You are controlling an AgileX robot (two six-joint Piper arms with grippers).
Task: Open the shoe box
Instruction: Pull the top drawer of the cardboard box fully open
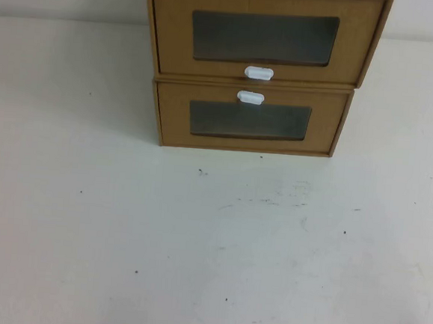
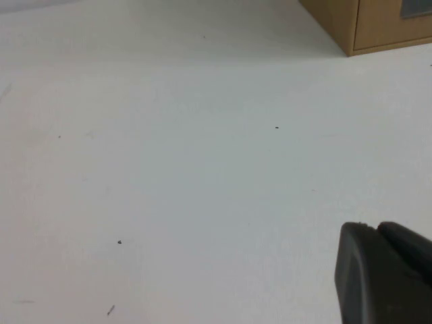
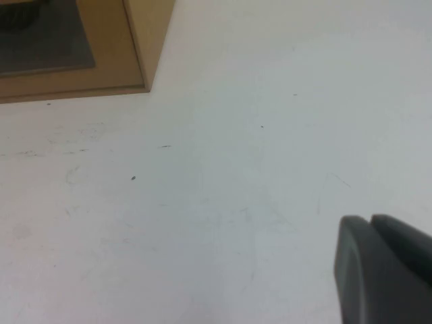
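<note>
At the far edge of the bench (image 1: 195, 243), the upper shoe box (image 1: 263, 61) sits on the lower shoe box (image 1: 248, 143), both shut. Well before them, the right gripper (image 3: 371, 226) is closed and empty; the left gripper (image 2: 374, 233) is closed too.

- Your left gripper (image 2: 376, 233) hangs above the counter (image 2: 169, 169) on the robot's left side, its dark fingers (image 2: 358, 277) pressed together.
- Your right gripper (image 3: 371, 224) hangs above the counter on the right side, closed tight and holding nothing.
- Both wrists angle forward and down.
</note>
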